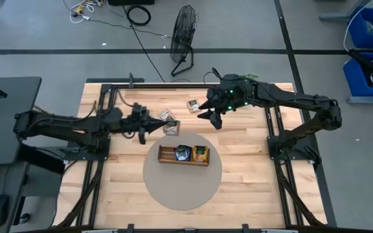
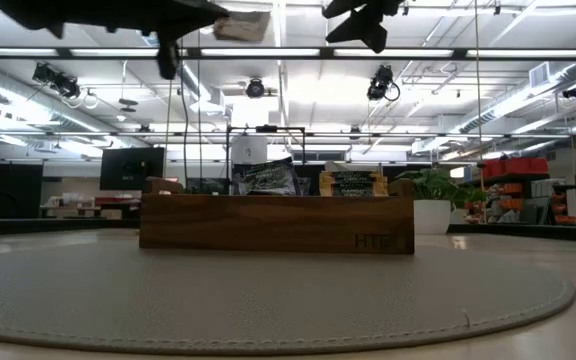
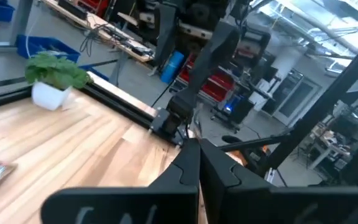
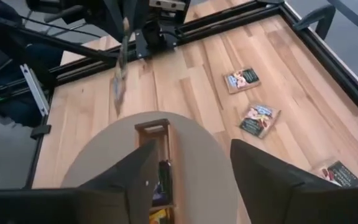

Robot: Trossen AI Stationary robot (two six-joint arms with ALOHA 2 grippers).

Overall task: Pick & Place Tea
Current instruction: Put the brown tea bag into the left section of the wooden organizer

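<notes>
the left gripper [image 1: 153,127] sits left of centre in the high view, its fingers [image 3: 191,163] pressed together and clamped on a small flat white-and-brown tea packet [image 1: 171,127] that juts out from the tips toward the right. in the low view that packet [image 2: 242,25] hangs at the top of the frame, above the tray. in the right wrist view it shows edge-on [image 4: 119,81], dangling below the far arm.

the right gripper [image 1: 212,111] is just above centre in the high view, lifted off the table, its fingers [image 4: 135,176] spread apart with nothing between them.

below both grippers, at the centre of the high view, a long brown wooden compartment tray [image 1: 166,154] rests on a round grey mat [image 1: 173,188]. a few dark packets [image 1: 182,153] and a few orange packets [image 1: 201,154] stand in the tray; in the low view both stand upright above its front wall [image 2: 276,222].

on the pale wooden table [image 1: 245,194], another white-and-brown packet [image 1: 167,116] lies just above the held one, and 1 more [image 1: 192,105] lies to the left of the right gripper. the right wrist view shows 3 packets flat on the wood, 2 near each other [image 4: 242,79] [image 4: 259,119] and 1 dark one [image 4: 339,174] at the lower right edge.
</notes>
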